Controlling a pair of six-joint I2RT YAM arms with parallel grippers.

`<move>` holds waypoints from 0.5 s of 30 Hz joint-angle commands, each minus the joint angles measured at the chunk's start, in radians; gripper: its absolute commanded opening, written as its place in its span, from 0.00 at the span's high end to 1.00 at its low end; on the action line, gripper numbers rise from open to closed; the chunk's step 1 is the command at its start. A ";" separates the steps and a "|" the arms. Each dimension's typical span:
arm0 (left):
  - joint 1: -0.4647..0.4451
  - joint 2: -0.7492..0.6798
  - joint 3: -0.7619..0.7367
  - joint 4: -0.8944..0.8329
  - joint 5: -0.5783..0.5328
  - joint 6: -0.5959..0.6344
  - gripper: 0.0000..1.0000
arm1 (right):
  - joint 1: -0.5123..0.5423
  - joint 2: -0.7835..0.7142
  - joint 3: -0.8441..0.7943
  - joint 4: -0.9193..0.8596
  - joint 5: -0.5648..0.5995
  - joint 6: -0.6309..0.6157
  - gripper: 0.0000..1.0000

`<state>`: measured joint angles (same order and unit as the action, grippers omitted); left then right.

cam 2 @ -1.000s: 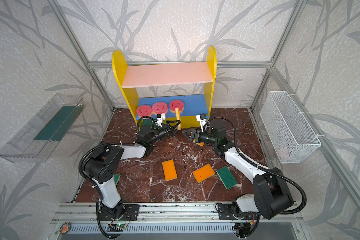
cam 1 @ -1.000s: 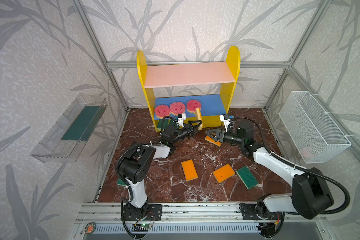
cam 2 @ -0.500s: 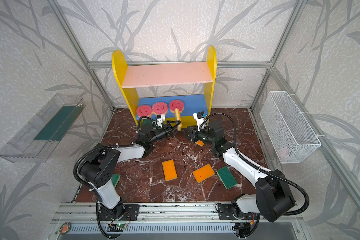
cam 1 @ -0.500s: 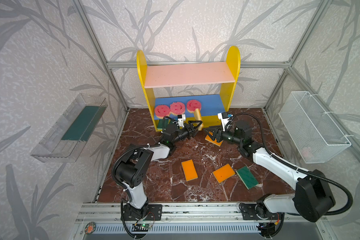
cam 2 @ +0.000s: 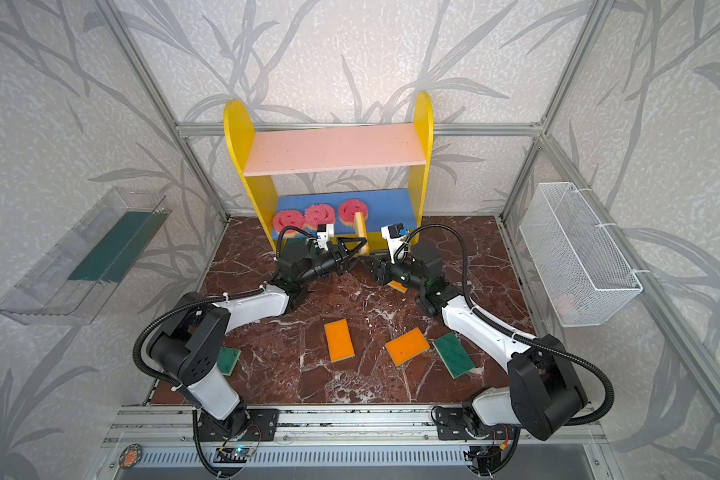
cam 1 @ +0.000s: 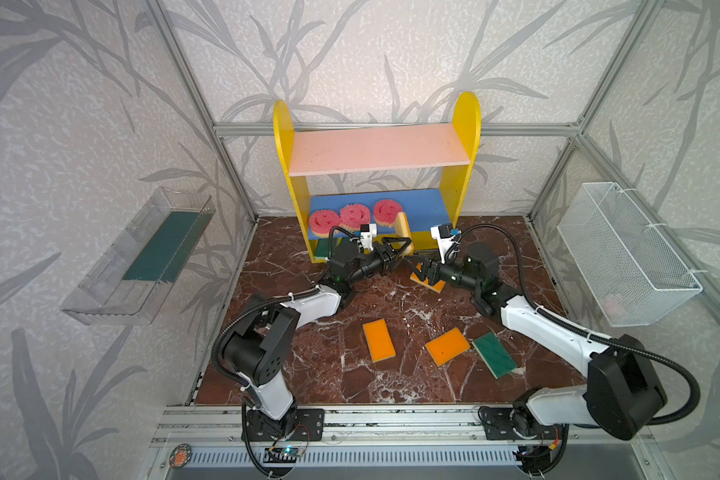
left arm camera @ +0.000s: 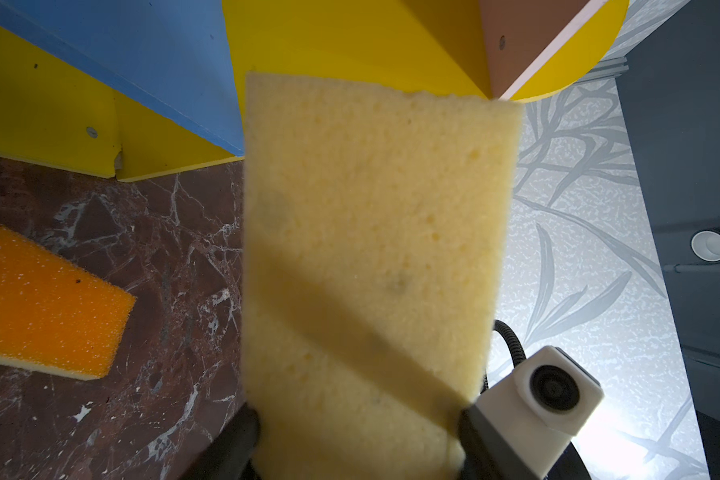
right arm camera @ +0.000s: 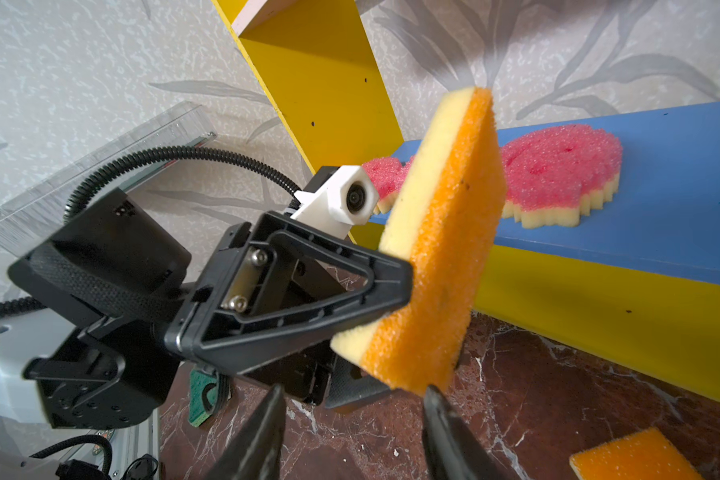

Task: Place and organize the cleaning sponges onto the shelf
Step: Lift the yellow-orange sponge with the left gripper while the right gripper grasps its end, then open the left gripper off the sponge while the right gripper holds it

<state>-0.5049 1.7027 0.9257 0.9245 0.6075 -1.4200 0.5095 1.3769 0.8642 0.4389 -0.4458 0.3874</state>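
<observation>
Front: green sponge (cam 2: 227,360) flat on the tabletop (cam 1: 350,374), by the left arm's base.
Middle: two orange sponges (cam 1: 378,340) (cam 1: 446,345) lie flat and apart. A second green sponge (cam 1: 494,354) is just beside the right-hand one.
Right jaws: apart, gripping nothing. Tips sit just under the held sponge's (right arm camera: 441,249) lower corner; contact unclear. A third orange sponge (cam 1: 433,286) lies on the tabletop beneath this wrist.
Left jaws: closed on the held sponge's lower end, one on each long edge.
Held sponge: upright, off the tabletop, orange face toward the right arm. It is at the front edge of the blue board (cam 1: 425,203), near the rightmost pink sponge.
Shelf (cam 1: 377,151): three pink sponges (cam 1: 323,220) (cam 1: 355,215) (cam 1: 386,211) in a row on the blue board's left half.
Walls: tray (cam 1: 100,299) left, basket (cam 1: 628,249) right.
</observation>
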 commanded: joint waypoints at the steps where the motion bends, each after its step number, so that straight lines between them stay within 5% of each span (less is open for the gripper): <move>1: -0.016 -0.030 0.015 -0.009 0.008 0.004 0.38 | 0.006 0.008 -0.011 0.060 0.031 -0.013 0.52; 11: -0.052 -0.032 0.020 -0.010 0.002 0.000 0.39 | 0.005 0.014 -0.005 0.064 0.085 -0.014 0.66; 15: -0.053 -0.039 0.023 -0.021 0.005 0.010 0.38 | 0.005 0.011 -0.012 0.064 0.100 -0.016 0.83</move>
<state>-0.5430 1.6974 0.9268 0.8978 0.5865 -1.4136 0.5098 1.3823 0.8612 0.4603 -0.3733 0.3763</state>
